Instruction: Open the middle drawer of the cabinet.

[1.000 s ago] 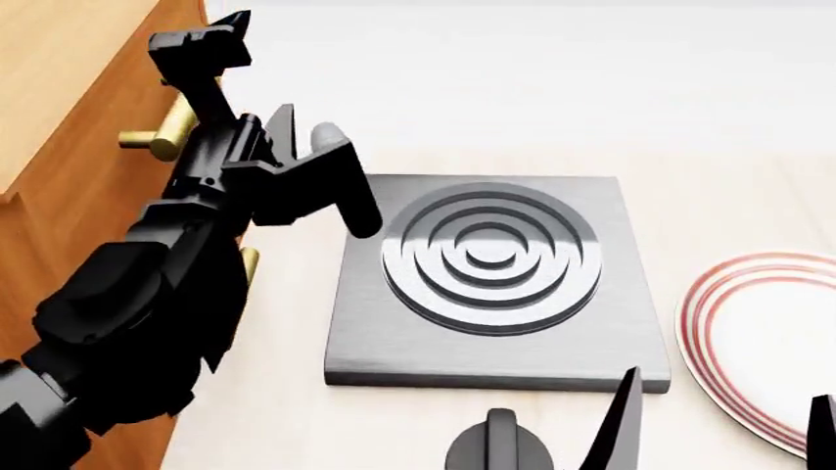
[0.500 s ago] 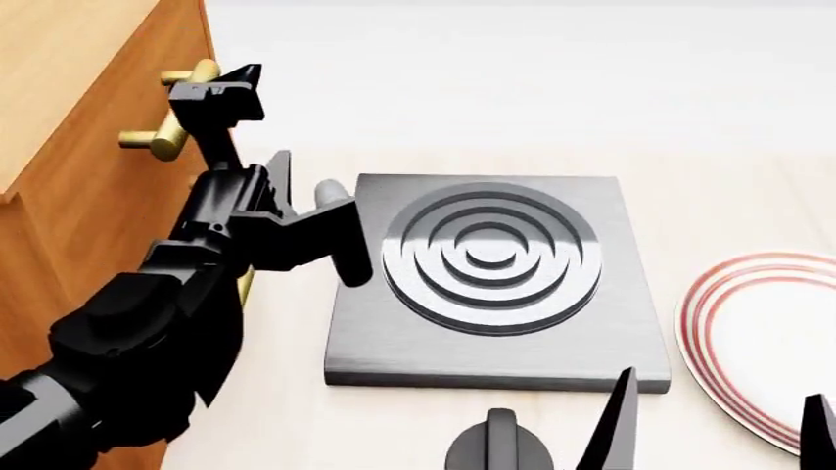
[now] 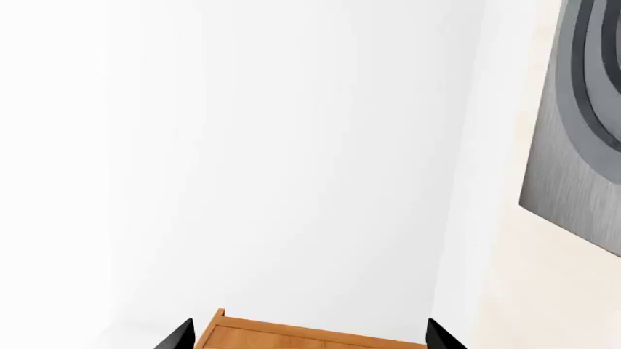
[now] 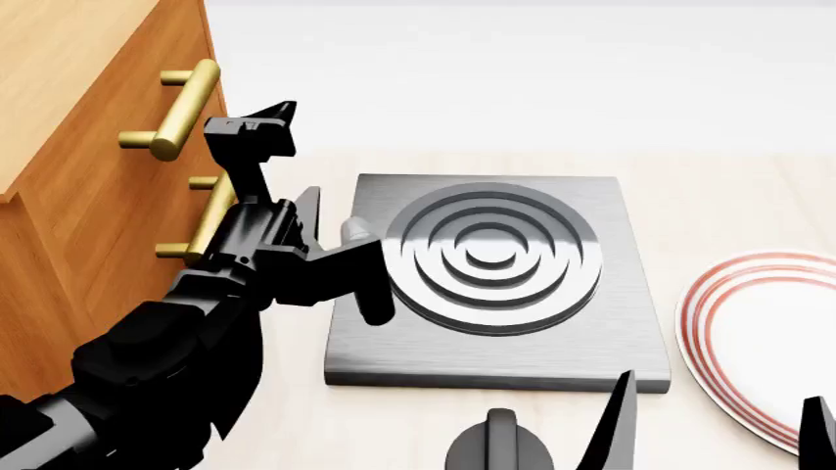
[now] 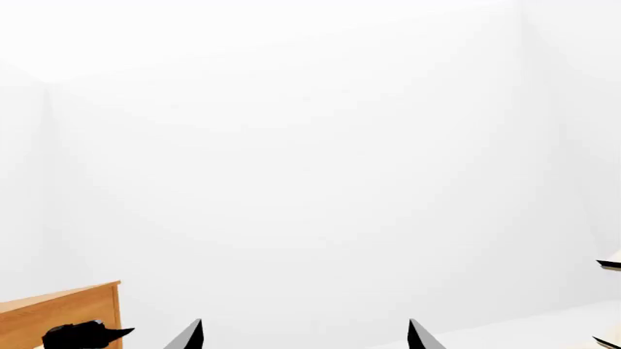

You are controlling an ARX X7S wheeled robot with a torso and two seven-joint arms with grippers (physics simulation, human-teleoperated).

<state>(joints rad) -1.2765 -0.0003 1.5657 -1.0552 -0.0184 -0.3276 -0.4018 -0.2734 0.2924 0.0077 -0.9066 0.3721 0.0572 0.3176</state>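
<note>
The cabinet (image 4: 92, 186) stands at the left of the head view, orange-brown with a paler top face. The top drawer's brass handle (image 4: 183, 106) shows in full. The middle drawer's brass handle (image 4: 206, 223) lies below it, partly hidden behind my left wrist. My left gripper (image 4: 253, 122) is open, pointing up just right of the cabinet front, between the two handles and holding nothing. In the left wrist view its wide-apart tips (image 3: 308, 338) frame an edge of the cabinet (image 3: 310, 339). My right gripper (image 4: 722, 431) is open at the near edge, empty (image 5: 305, 338).
A grey square burner plate (image 4: 379, 343) with raised rings lies on the pale table beside the cabinet. A white plate (image 4: 765, 333) with red rings sits at the right. A black knob (image 4: 499, 446) is at the near edge.
My left arm has dropped and drawn back from the top drawer's handle, which now shows in full. More of the middle handle shows. The right arm has not moved.
</note>
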